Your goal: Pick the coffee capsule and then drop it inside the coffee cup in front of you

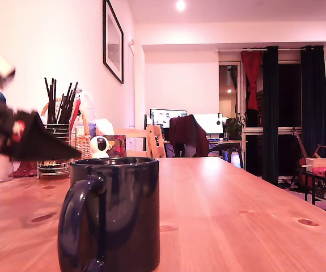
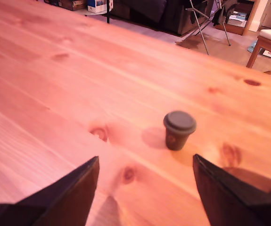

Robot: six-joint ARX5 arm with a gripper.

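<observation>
The gripper (image 2: 144, 188) is hanging wide open and empty above the wooden table (image 2: 55, 84), lining up on the coffee capsule (image 2: 179, 130), which is standing upright just ahead of the fingers. Judging by this, the reach is underway; next it needs lowering around the capsule, closing, then carrying to the coffee cup (image 1: 114, 215).

White walls, one bearing a framed picture (image 1: 113, 41). Ceiling light (image 1: 180, 5) on. Dark curtains (image 1: 270, 113) cover the far window. Wooden chair (image 1: 156, 140) and lit monitor (image 1: 168, 117) beyond the pine table (image 1: 236, 215).
</observation>
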